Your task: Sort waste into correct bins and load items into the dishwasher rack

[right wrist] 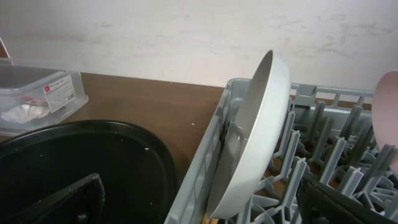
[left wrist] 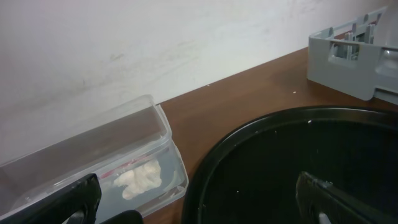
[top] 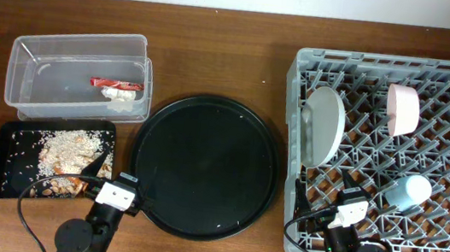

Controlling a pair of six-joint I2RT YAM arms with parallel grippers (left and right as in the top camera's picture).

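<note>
The clear tub (top: 80, 44) at the back left holds the red wrapper (top: 114, 84) and the white tissue (top: 123, 95); the tissue also shows in the left wrist view (left wrist: 140, 177). The flat black tray (top: 5, 178) holds rice, beige scraps (top: 67, 151) and orange-brown bits. The grey rack (top: 387, 64) holds the upright grey plate (top: 324, 125), the pink bowl (top: 402, 109) and the blue cup (top: 406, 191). I cannot make out the chopsticks. My left gripper (top: 118, 190) (left wrist: 199, 211) is open and empty between the flat tray and the round tray. My right gripper (top: 350, 212) (right wrist: 202, 205) is open and empty over the rack's front left, facing the plate (right wrist: 261, 130).
A large round black tray (top: 203, 166) lies in the middle between the bins and the rack; it also shows in the left wrist view (left wrist: 298, 162) and the right wrist view (right wrist: 81, 155). A white wall runs behind the brown table.
</note>
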